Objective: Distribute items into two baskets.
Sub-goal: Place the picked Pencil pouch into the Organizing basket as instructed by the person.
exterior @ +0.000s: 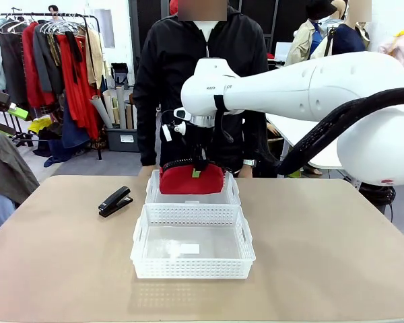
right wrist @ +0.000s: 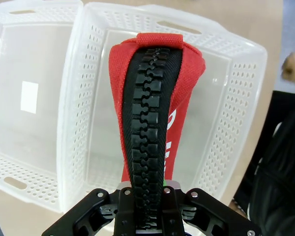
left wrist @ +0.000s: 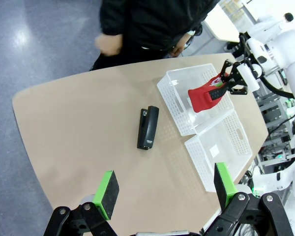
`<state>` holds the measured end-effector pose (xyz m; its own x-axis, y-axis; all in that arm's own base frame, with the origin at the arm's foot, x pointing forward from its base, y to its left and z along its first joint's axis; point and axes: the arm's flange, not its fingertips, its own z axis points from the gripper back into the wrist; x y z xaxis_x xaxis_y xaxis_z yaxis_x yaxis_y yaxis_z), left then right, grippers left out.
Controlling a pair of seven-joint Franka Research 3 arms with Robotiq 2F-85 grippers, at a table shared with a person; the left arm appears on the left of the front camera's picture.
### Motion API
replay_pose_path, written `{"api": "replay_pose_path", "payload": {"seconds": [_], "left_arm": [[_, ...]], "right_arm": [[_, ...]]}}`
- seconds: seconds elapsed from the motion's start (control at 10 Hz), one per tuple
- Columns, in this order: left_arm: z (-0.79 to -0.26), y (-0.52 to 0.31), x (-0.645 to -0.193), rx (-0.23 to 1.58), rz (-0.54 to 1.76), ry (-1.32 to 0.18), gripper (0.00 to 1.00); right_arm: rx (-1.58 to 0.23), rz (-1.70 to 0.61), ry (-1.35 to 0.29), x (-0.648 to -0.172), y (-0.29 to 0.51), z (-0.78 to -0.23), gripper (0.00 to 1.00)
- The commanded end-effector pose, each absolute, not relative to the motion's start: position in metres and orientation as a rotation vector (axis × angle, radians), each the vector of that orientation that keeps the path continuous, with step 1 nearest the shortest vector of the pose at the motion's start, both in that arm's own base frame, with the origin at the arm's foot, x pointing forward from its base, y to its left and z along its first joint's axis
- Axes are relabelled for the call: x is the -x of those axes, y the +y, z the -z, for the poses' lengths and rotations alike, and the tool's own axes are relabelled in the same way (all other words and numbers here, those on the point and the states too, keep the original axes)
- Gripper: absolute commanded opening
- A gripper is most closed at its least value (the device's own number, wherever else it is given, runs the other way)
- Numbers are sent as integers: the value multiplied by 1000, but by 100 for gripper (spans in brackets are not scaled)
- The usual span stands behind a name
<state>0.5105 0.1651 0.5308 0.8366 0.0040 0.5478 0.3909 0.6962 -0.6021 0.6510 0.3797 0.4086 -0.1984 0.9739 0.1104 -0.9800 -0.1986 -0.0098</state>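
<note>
The red pouch (exterior: 192,180) is pinched by the right gripper (exterior: 199,163) over the far basket (exterior: 153,195); the left gripper (left wrist: 164,182) is seen spread wide; the stapler (exterior: 114,200) is seen on the table (exterior: 323,256)

The pouch (exterior: 192,180) is made of matt red woven cloth, with a coarse black zipper (right wrist: 146,123) of plastic-looking teeth set in black fabric tape. The two baskets (exterior: 188,215) are moulded of white, slightly translucent plastic, with perforated walls and smooth, clear, faintly shiny bottoms; a white paper label (exterior: 188,249) is stuck to one bottom. The stapler (exterior: 115,200) is cased in black with a dull sheen. The table (exterior: 323,256) is surfaced in a smooth, matt beige finish. The right arm (exterior: 310,84) is shelled in glossy white. Matt green pads (left wrist: 106,192) are carried on the left gripper (left wrist: 164,189).
</note>
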Motion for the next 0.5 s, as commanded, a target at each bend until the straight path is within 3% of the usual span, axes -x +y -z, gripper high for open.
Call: {"api": "replay_pose_path", "payload": {"seconds": [0.0, 0.4], "left_arm": [[-532, 165, -510, 787, 225, -557, 100], [-532, 165, -510, 787, 225, -557, 100]], "right_arm": [[-70, -1750, -58, -665, 392, -404, 0], [-108, -1748, -14, -673, 397, -380, 0]]}}
